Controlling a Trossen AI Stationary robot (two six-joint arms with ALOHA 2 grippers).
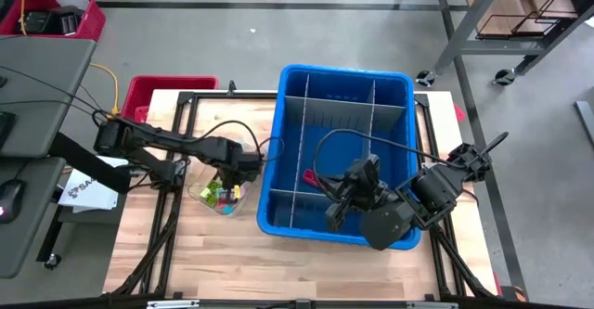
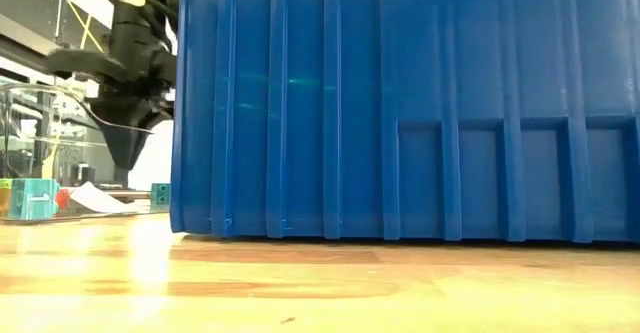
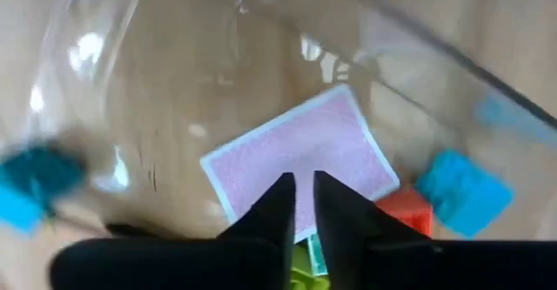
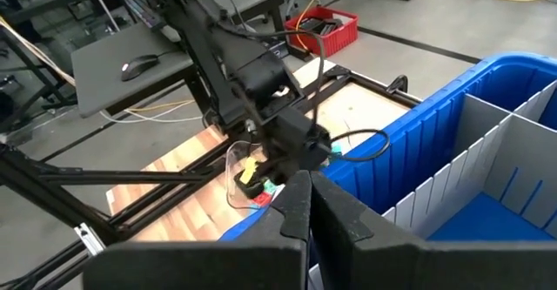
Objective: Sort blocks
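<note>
While the left arm's fingers (image 3: pixel 303 205) stand almost shut inside the clear tray (image 1: pixel 200 198) beside the blue bin (image 1: pixel 394 86), the pink card (image 3: pixel 300 155) lies just beyond their tips, seemingly ungrasped; the right arm's fingers (image 4: pixel 305 205) rest shut, empty, above the bin.

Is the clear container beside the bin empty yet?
No. The clear container holds several blocks; the left wrist view shows green, teal and red ones inside.

Low view: blue bin (image 2: pixel 400 103) hides its own inside.
Left wrist view, left edge: teal block (image 3: pixel 35 185) blurred, cut off.
</note>
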